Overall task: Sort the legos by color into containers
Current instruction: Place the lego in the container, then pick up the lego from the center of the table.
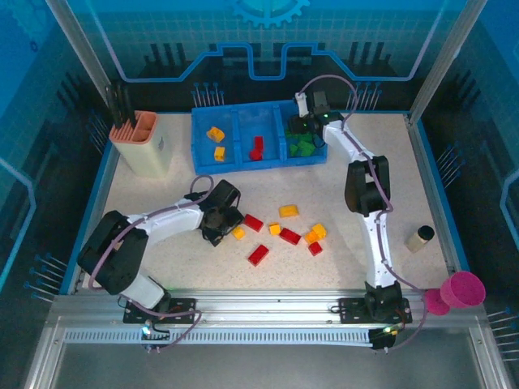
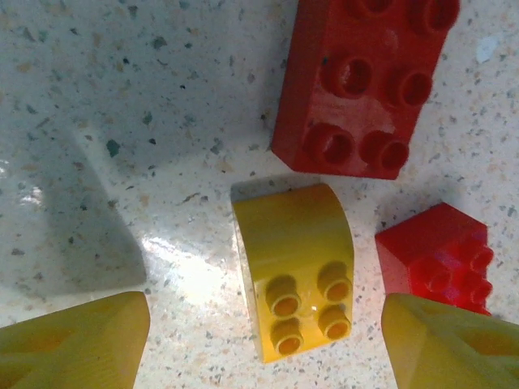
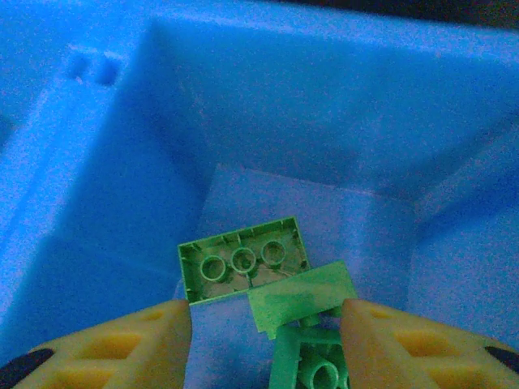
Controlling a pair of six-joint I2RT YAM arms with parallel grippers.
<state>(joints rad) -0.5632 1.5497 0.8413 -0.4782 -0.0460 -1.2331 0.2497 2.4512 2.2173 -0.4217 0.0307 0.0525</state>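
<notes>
The table carries the tray at its far side: yellow legos left, red ones middle, green ones right. The right gripper hangs over the green ones, fingers apart. The left gripper, fingers apart, straddles a yellow brick without touching it. Loose bricks lie to its right.

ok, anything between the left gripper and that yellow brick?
Nothing visible. The yellow brick lies on bare table between the open fingers of the left gripper. A small red brick sits close by one finger and might get clipped.
</notes>
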